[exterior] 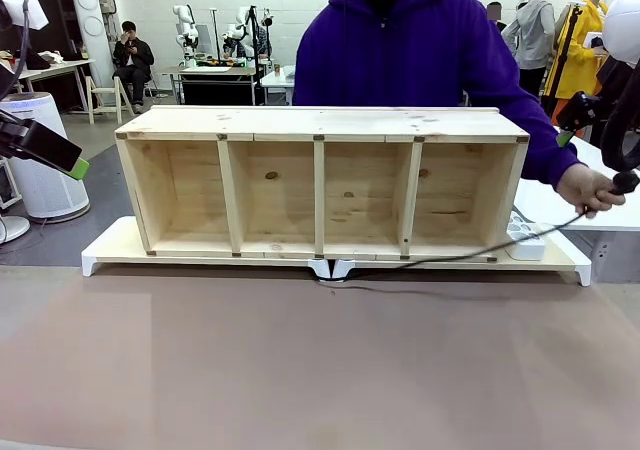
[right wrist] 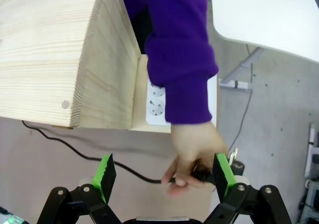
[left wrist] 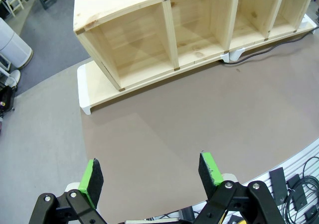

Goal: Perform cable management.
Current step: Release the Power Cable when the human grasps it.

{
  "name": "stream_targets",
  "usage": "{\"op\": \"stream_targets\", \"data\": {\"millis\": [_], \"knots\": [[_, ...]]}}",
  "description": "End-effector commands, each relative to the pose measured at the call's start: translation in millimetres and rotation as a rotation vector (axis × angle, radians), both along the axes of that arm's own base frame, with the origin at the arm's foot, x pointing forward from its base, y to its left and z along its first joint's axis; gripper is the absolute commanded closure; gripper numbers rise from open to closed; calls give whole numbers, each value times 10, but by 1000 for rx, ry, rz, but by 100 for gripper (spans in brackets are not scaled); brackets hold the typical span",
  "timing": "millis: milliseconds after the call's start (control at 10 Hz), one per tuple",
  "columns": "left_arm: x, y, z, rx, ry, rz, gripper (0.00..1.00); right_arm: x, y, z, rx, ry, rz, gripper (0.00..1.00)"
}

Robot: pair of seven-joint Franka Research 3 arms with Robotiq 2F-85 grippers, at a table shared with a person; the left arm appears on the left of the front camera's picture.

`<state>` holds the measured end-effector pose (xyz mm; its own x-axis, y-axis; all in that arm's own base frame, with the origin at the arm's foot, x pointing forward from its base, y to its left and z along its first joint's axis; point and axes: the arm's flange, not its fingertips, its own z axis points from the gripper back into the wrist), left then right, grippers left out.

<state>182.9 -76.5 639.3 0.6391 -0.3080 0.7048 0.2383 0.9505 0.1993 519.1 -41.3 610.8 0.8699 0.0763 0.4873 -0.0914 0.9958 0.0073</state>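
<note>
Plug end of the cable (right wrist: 197, 174) pinched in the person's hand (right wrist: 194, 157), right between the green pads of the right gripper (right wrist: 164, 176). Jaws spread wide there, gripping nothing. Cord trailing from the hand across the brown table (exterior: 300, 370), along the front of the white base board (exterior: 110, 245) toward its middle notch; far end probably tucked under the wooden shelf (exterior: 320, 125), though hard to confirm from these angles. White power strip (right wrist: 155, 102) lying just beside the shelf's end wall, under the purple sleeve (right wrist: 182, 59).

Left gripper (left wrist: 149, 171) hanging high over bare table, well apart from the shelf, jaws likewise released and empty.

Main risk from here: closing the right jaws with fingers (right wrist: 177, 181) inside the gap, pinching skin instead of plug. Second risk: clamping only the thin cord behind the plug, letting it slide through the pads. Third: pulling against a snagged run under the base board, dragging shelf or strip out of place.
</note>
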Motion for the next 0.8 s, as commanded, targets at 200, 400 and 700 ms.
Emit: {"op": "stream_targets", "data": {"millis": [200, 400, 700], "knots": [[7, 1, -17, 1, -6, 1, 0, -3, 1, -4, 0, 5, -7, 0], [7, 1, -17, 1, -6, 1, 0, -3, 1, -4, 0, 5, -7, 0], [7, 1, -17, 1, -6, 1, 0, -3, 1, -4, 0, 5, -7, 0]]}}
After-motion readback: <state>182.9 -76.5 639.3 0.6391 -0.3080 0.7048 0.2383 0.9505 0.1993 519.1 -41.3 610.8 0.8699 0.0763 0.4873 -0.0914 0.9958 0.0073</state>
